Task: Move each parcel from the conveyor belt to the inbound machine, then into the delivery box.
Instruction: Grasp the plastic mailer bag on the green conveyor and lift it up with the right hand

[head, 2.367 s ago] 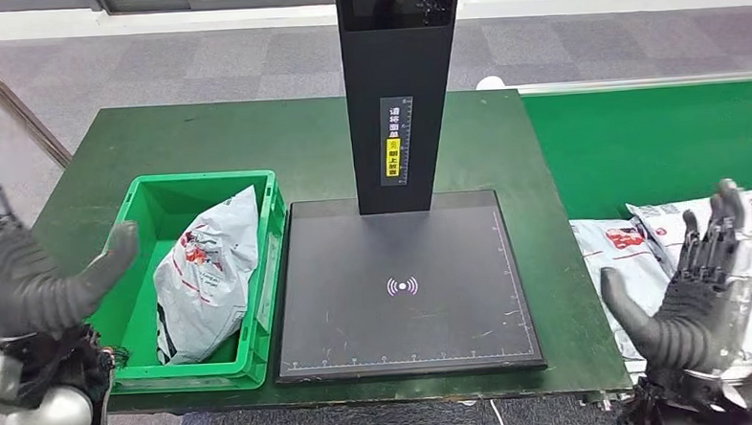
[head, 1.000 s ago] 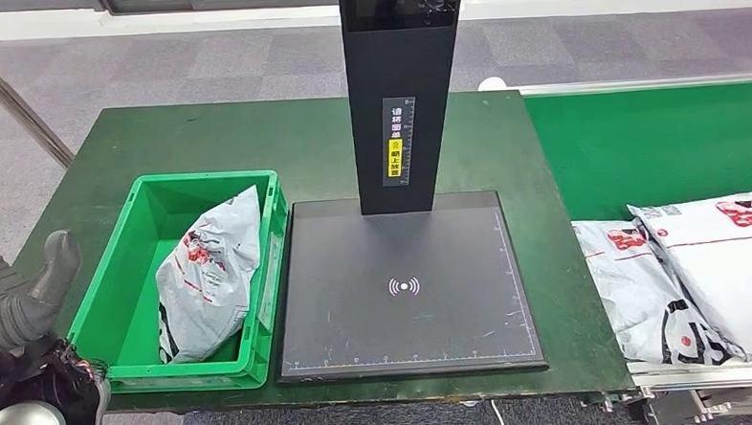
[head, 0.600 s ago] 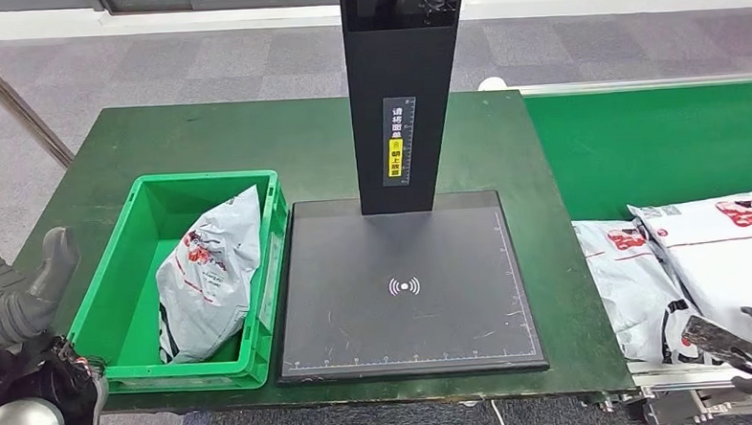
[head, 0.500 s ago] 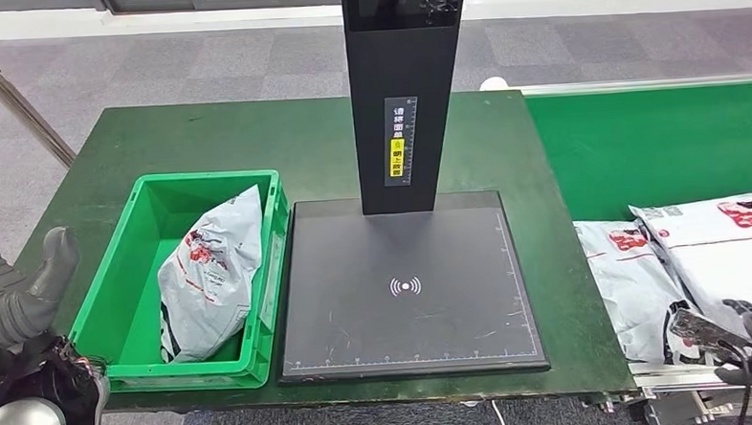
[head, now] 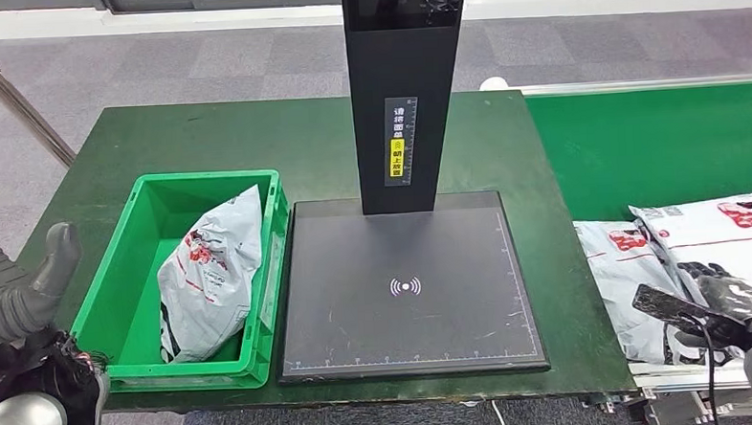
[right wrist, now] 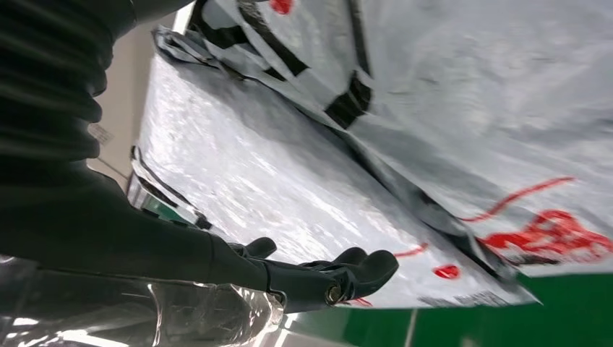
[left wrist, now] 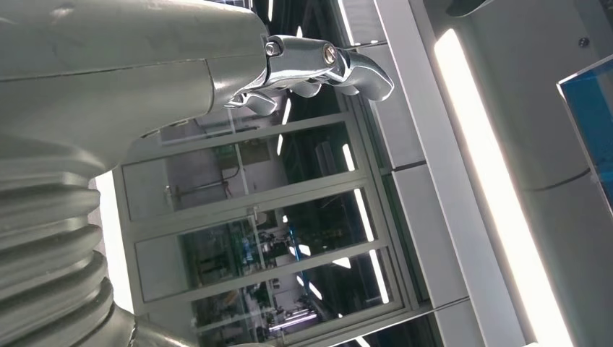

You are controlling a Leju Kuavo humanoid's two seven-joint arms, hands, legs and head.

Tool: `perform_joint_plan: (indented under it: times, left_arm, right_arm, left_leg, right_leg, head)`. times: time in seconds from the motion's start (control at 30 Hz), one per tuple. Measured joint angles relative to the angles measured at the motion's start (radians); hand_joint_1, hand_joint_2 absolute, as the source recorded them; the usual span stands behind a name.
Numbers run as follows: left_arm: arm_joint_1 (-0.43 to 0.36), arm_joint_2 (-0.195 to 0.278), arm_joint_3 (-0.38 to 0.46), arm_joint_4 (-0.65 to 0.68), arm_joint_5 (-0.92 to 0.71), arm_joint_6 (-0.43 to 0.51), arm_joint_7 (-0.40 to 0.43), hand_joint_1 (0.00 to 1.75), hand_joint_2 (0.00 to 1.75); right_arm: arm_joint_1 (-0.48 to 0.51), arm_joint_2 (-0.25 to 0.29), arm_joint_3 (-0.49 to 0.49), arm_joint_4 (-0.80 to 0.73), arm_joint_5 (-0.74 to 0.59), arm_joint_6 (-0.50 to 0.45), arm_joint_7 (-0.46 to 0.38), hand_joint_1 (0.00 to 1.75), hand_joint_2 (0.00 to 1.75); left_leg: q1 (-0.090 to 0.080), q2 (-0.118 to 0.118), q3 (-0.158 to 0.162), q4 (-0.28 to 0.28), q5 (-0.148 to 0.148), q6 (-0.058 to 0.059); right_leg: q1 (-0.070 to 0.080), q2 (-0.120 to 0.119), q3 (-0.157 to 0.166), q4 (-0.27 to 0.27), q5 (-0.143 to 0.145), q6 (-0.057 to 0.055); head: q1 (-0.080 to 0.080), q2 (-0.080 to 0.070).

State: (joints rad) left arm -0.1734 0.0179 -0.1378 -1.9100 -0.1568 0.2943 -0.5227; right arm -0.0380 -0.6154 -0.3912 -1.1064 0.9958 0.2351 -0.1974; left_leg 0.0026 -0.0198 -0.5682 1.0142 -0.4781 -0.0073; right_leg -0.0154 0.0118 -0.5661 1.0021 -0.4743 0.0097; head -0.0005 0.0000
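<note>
A green cloth-covered worktop stands on a grey carpet floor. On it sits a flat black scanning pad with a tall black post at its far side. Just beside the pad is a green plastic box with one crinkly grey plastic parcel leaning inside.

On the other side runs the green conveyor belt. Two white and grey plastic parcels lie overlapping at its near end, close to the worktop's edge.

The right hand is moving low over those parcels with fingers reaching flat over the plastic; I cannot tell if it has hold of one. The left hand is up beside the box, well apart from it, holding nothing, fingers apart.

The far half of the worktop is bare green.
</note>
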Motion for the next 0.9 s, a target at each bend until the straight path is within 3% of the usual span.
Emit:
perform_joint_plan:
  times: [0.43, 0.9]
  left_arm:
    - [-0.012, 0.0, 0.002, 0.019, 0.003, -0.001, -0.002, 0.0, 1.75]
    - [-0.031, 0.004, 0.002, 0.039, 0.007, 0.006, 0.008, 0.0, 1.75]
  right_arm:
    - [-0.001, 0.014, 0.143, 0.002, -0.013, -0.025, 0.041, 0.0, 1.75]
    - [-0.019, 0.025, 0.222, 0.056, -0.025, -0.002, 0.042, 0.0, 1.75]
  left_leg:
    - [0.0, -0.001, 0.0, 0.0, 0.0, 0.0]
    - [0.0, 0.0, 0.0, 0.0, 0.0, 0.0]
  right_leg:
    - [0.0, -0.001, 0.0, 0.0, 0.0, 0.0]
    - [0.0, -0.001, 0.0, 0.0, 0.0, 0.0]
  head:
    - [0.0, 0.0]
    - [0.0, 0.0]
